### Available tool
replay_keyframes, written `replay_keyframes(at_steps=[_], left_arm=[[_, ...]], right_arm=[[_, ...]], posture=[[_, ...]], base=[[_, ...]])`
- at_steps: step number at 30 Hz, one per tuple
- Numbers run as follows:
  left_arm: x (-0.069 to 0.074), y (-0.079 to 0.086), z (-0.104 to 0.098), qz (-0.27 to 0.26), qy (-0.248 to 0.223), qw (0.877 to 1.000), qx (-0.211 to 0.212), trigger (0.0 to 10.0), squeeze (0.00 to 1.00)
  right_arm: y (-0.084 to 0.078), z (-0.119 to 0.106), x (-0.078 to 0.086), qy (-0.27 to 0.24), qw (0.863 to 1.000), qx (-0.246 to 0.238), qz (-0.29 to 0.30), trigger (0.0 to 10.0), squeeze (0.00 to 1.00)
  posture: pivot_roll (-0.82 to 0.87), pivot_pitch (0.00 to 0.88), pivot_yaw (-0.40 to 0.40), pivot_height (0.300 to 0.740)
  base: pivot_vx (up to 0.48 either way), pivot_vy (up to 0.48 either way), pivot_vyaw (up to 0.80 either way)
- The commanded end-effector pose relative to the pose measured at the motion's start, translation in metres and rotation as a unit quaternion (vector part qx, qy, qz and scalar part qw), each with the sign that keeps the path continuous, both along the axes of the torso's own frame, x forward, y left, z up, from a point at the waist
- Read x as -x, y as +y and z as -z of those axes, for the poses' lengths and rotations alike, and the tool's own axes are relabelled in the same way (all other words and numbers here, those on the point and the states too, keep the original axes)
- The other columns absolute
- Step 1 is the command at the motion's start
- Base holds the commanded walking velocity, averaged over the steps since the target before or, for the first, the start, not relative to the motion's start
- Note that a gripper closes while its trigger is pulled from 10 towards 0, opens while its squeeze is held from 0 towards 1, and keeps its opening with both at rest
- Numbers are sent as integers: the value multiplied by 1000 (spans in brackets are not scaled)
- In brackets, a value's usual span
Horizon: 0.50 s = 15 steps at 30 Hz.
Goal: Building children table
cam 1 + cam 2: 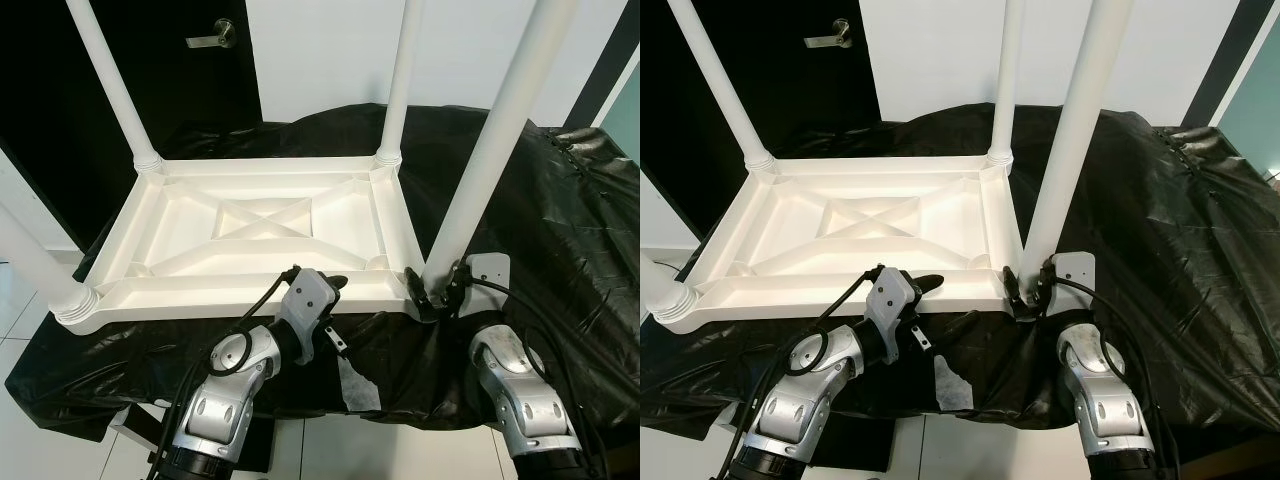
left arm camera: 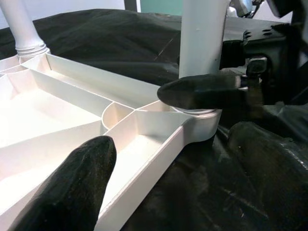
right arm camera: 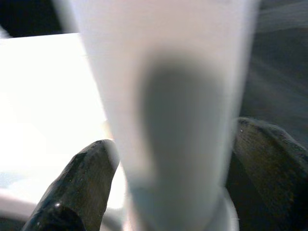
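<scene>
Upturned table [image 1: 250,235] — on draped sheet [image 1: 560,220]

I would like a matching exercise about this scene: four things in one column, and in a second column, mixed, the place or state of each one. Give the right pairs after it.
Things:
1. right gripper
2. left gripper
3. white tabletop
4. door handle

Places or states:
A. lies upside down on the black sheet, legs pointing up
B. on the dark door behind the table
C. open around the base of the near right leg
D. open, at the near edge of the tabletop

Pairs: 1-C, 2-D, 3-A, 4-B
</scene>
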<state>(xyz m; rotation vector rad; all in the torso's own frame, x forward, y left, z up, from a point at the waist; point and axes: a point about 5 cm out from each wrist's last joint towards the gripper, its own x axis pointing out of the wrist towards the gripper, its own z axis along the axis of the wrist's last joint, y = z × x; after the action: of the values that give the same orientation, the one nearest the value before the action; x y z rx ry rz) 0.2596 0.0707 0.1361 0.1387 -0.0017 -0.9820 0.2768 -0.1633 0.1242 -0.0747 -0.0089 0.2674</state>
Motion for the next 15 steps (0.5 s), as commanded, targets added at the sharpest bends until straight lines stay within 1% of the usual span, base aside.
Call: replay_keyframes(at_steps=[1,3,4,5,7,10,11,13,14,15], left_arm=[[-4,6,-2,-42,-8,999,-2,10000,0],[-4,7,-2,-43,-8,999,-2,10000,0],[-4,7,-2,-43,-8,999,-2,10000,0],[-4,7,-2,-42,-7,999,-2,10000,0],[-2,6,-2,-36,-6,999,-2,10000,0],[-2,5,-2,-34,-5,999,-2,10000,0],[-1,5,-1,-29,-5,1000,-4,10000,0],[-1,5,-1,-29,-5,1000,-4,10000,0],[-1,4,-1,-25,-6,1000,-6,10000,0],[-1,4,-1,-25,-6,1000,-6,10000,0]], right_arm=[[6,-2,1,-4,999,-11,-42,10000,0],[10,-3,1,0,996,-17,-84,10000,0],[10,-3,1,0,996,-17,-84,10000,0],[12,-3,1,4,994,-10,-110,10000,0],[10,-1,-2,14,989,9,-148,10000,0],[8,-1,-3,16,987,13,-157,10000,0],[5,-1,-6,20,984,31,-176,10000,0],[5,-1,-6,20,984,31,-176,10000,0],[2,-2,-9,22,980,48,-192,10000,0],[2,-2,-9,22,980,48,-192,10000,0]], posture=[[-25,0,-7,740],[-25,0,-3,740],[-25,0,-3,740],[-26,0,1,740],[-26,0,6,740],[-26,0,6,740],[-23,0,14,740],[-23,0,14,740],[-23,0,14,740],[-23,0,14,740]], base=[[0,0,0],[0,0,0],[0,0,0],[0,0,0],[0,0,0],[0,0,0],[0,0,0],[0,0,0],[0,0,0],[0,0,0]])
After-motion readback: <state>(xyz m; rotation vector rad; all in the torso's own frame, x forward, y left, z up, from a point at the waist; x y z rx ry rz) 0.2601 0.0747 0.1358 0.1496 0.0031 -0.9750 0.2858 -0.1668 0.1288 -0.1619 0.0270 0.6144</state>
